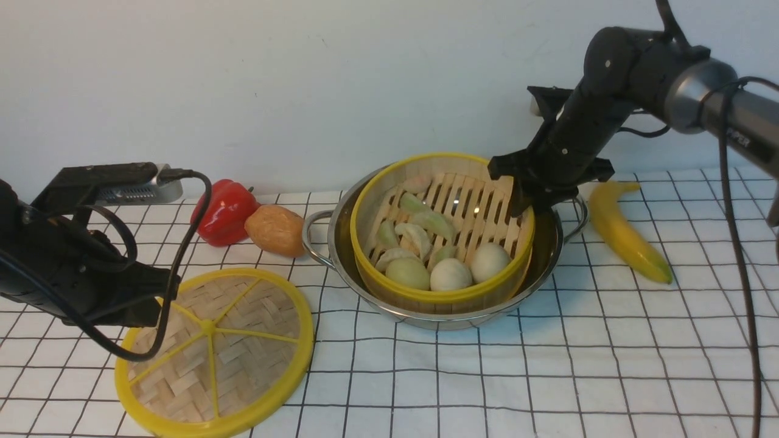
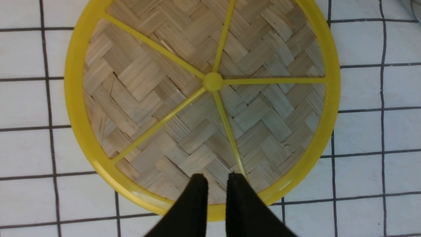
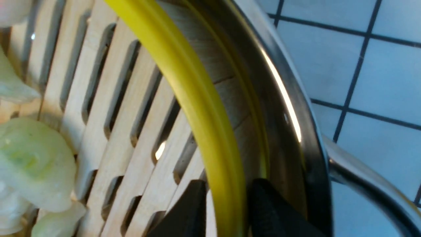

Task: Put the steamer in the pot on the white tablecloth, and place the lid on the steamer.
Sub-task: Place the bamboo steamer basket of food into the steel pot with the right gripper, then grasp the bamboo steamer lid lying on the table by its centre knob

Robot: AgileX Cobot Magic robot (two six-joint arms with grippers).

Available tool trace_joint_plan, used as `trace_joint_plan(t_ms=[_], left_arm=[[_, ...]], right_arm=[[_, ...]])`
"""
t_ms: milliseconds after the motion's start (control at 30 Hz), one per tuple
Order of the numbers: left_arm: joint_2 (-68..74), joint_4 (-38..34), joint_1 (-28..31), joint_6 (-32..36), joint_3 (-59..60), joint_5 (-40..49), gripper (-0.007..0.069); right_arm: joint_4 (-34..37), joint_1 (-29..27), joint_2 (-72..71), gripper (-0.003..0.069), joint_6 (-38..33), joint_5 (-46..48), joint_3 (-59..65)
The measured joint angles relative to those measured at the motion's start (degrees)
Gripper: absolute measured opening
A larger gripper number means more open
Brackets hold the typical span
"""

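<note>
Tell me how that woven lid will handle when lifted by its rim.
The lid probably stays stiff: a thick yellow rim and five spokes brace it. Likely light, being thin woven strips. Lying flat on the tablecloth, its rim may be awkward to get under.

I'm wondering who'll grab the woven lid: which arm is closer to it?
Left. The left arm hangs its jaws over the edge of the lid; the right arm has its jaws astride the rim of the steamer, in the pot.

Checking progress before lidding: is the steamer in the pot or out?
In: the steamer sits inside the pot, the steel wall ringing its yellow rim in the front view.
</note>
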Motion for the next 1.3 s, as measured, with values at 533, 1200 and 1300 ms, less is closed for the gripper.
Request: trace_joint_plan(t_ms=[533,1200,1300], left_arm=[[0.0,0.0,0.0,0.0,0.0,0.0,0.0096],[0.32,-1.37,0.0,0.0,0.0,-3.72,0.011],[1.89,-3.13,0.0,0.22,0.0,-4.67,0.0125]], right_arm=[[0.28,0.0,-1.19,0.0282,0.0,-0.15,0.0],[-12.39,0.0,-20.93,0.0215,-0.54,-0.31,0.0],[-11.47,0.0,-28.13,0.012,-3.81,-0.38,0.0]])
